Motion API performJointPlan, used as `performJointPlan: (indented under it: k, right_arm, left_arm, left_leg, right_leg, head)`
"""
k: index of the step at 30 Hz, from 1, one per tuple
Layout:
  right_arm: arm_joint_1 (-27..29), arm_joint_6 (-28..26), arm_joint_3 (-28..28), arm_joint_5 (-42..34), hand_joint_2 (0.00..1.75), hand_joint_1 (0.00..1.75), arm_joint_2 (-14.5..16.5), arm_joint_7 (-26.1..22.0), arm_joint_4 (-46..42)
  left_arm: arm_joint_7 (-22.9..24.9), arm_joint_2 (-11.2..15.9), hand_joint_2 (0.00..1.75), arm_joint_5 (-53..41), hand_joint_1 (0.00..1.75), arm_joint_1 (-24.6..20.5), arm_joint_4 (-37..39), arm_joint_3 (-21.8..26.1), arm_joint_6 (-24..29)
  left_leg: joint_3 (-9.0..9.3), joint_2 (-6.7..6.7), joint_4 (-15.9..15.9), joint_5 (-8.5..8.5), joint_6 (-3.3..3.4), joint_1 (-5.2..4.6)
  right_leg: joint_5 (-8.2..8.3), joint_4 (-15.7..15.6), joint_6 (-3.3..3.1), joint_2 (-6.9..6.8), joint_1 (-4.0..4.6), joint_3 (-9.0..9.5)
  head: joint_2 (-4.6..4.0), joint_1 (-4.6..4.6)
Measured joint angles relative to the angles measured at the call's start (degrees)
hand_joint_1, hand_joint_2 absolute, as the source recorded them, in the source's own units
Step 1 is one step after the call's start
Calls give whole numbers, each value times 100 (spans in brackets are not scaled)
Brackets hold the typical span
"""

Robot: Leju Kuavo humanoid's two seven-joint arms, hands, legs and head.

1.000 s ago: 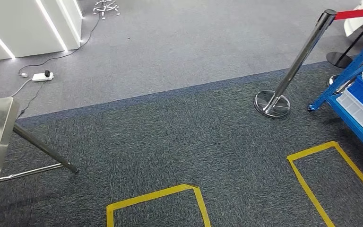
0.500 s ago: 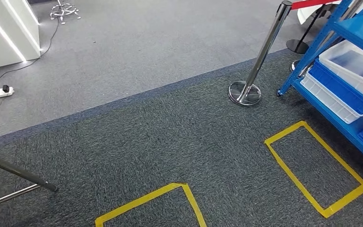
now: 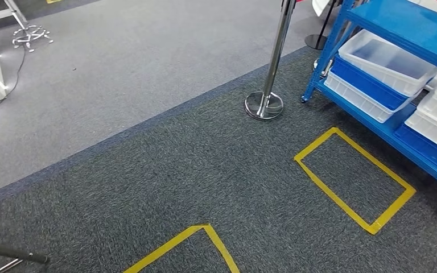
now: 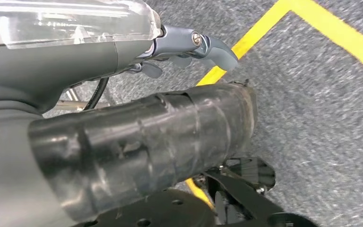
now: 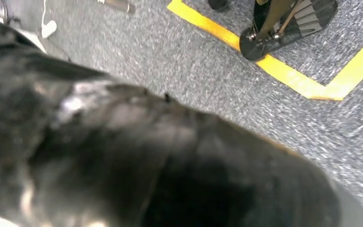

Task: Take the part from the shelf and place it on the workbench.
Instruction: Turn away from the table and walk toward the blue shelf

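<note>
Camera has swung right since a second ago: shelf (image 3: pixel 401 17) now fills the upper right of my head view, while the post (image 3: pixel 273 62) has slid left. Task barely begun; I judge nothing is picked. No part is identifiable yet; bins (image 3: pixel 384 60) on the shelf look empty or unclear. Left hand (image 4: pixel 189 47) hangs by the floor tape (image 4: pixel 269 23), far from the shelf, fingers loosely curled, holding nothing. Right hand's state: cannot tell.

- A chrome stanchion (image 3: pixel 267 85) is standing on the dark carpet (image 3: pixel 165 187).
- A yellow tape rectangle (image 3: pixel 354 179) is lying near the stanchion.
- White bins (image 3: pixel 384 60) are sitting beyond the stanchion.
</note>
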Motion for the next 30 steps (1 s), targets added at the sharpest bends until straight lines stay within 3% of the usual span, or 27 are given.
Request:
performJointPlan:
  k: [2, 4, 6, 8, 10, 11, 12, 13, 14, 16, 18, 20, 22, 24, 26, 27, 28, 29, 30]
  right_arm:
    - [-4, 19, 2, 4, 0, 0, 7, 5, 5]
    - [-7, 29, 3, 10, 0, 0, 13, 7, 8]
    - [9, 28, 4, 19, 0, 0, 13, 8, 10]
    - [27, 28, 4, 30, 0, 0, 12, 13, 13]
    - [19, 28, 4, 42, 0, 0, 13, 20, 15]
    - [12, 29, 4, 49, 0, 0, 14, 22, 16]
    - [7, 30, 5, 53, 0, 0, 14, 23, 16]
    - [7, 31, 5, 57, 0, 0, 14, 23, 17]
    - [12, 31, 6, 58, 0, 0, 14, 23, 17]
    - [24, 31, 6, 61, 0, 0, 14, 27, 17]
    - [19, 31, 7, 69, 0, 0, 13, 32, 17]
    - [10, 31, 9, 76, 0, 0, 13, 33, 17]
    - [18, 31, 13, 79, 0, 0, 12, 34, 17]
    - [19, 31, 17, 84, 0, 0, 13, 37, 17]
    - [7, 32, 26, 89, 0, 0, 14, 39, 17]
    - [4, 32, 31, 91, 0, 0, 14, 39, 17]
    - [5, 33, 34, 94, 0, 0, 14, 39, 17]
    - [8, 33, 36, 96, 0, 0, 14, 40, 17]
    - [11, 33, 36, 98, 0, 0, 14, 40, 17]
  left_arm:
    - [-4, 9, 0, 3, 0, 2, 0, 1, -3]
    - [-6, 16, 0, 2, 0, 0, 0, 2, -6]
    - [-9, 21, 0, 1, 0, -15, 0, 4, -10]
    - [-14, 24, 0, 1, 0, -23, 0, 6, -19]
    - [-20, 25, 0, -2, 0, -14, 0, 7, -33]
    - [-22, 25, 0, -3, 0, -3, 0, 8, -39]
    - [-22, 26, 0, -2, 0, 7, 0, 8, -44]
    - [-22, 26, 0, -1, 0, 14, 0, 9, -46]
    - [-23, 27, 0, 0, 0, 15, 0, 9, -47]
    - [-29, 26, 0, 1, 0, 8, 0, 10, -52]
    - [-40, 25, 0, -3, 0, 5, 0, 11, -61]
    - [-49, 25, 0, -8, 0, -7, 0, 12, -67]
    - [-59, 25, 0, -11, 0, -32, 0, 12, -71]
    - [-68, 25, 0, -14, 0, -42, 0, 12, -74]
    - [-73, 25, 0, -16, 0, -32, 0, 12, -79]
    - [-72, 25, 0, -17, 0, -24, 0, 12, -80]
    - [-71, 25, 0, -19, 0, -14, 0, 12, -81]
    - [-70, 25, 0, -20, 0, -4, 0, 13, -83]
    - [-69, 25, 0, -21, 0, 5, 0, 13, -84]
  left_leg:
    - [301, -232, -783, 390, 26, 8]
    - [435, -398, -1148, 486, 58, 8]
    - [456, -308, -1181, 494, 109, -1]
    - [498, -175, -1244, 531, 186, 9]
    - [519, -31, -1285, 545, 236, 15]
    - [520, 49, -1286, 537, 247, 12]
    - [521, 135, -1284, 525, 245, 9]
    - [528, 219, -1282, 509, 243, 8]
    - [544, 296, -1281, 492, 237, 8]
    - [602, 420, -1281, 450, 211, 8]
    - [655, 526, -1285, 402, 155, -10]
    - [695, 631, -1296, 364, 89, -22]
    - [769, 712, -1310, 323, 22, -18]
    - [720, 501, -1074, 133, -30, -7]
    - [379, 159, -359, -230, -50, 7]
    - [164, 76, 42, -374, -53, 8]
    - [1, 46, 307, -411, -50, 7]
    - [-67, 33, 351, -318, -40, 6]
    - [-30, 14, 165, -115, -21, 6]
  right_leg:
    - [-32, 65, 46, 156, -3, -19]
    - [-50, 116, 110, 272, -4, -69]
    - [-39, 113, 180, 363, -17, -103]
    - [-118, 229, 244, 166, -18, -158]
    - [-417, 745, 300, -190, -19, -408]
    - [-601, 1134, 327, -286, -32, -611]
    - [-720, 1478, 349, -321, -48, -795]
    - [-739, 1667, 364, -338, -61, -900]
    - [-645, 1637, 372, -355, -71, -890]
    - [-249, 942, 350, -484, -68, -529]
    - [-27, 269, 270, -719, -9, -175]
    - [-43, 109, 188, -782, 48, -106]
    - [-35, 70, 125, -645, 34, -92]
    - [-8, 8, 55, -510, -5, -42]
    - [3, -13, 4, -379, -11, -23]
    - [1, -9, -12, -303, 1, -23]
    - [-4, -3, -21, -216, 13, -18]
    - [-12, 7, -25, -123, 24, -10]
    - [-21, 20, -24, -28, 33, 1]
  head:
    - [0, 1]
    - [0, 2]
    - [0, 0]
    - [0, 9]
    - [0, 27]
    - [0, 34]
    - [0, 34]
    - [0, 33]
    - [0, 33]
    - [0, 34]
    - [0, 34]
    - [0, 32]
    - [0, 31]
    - [0, 20]
    - [0, 7]
    - [0, 3]
    - [0, 4]
    - [0, 4]
    - [0, 4]
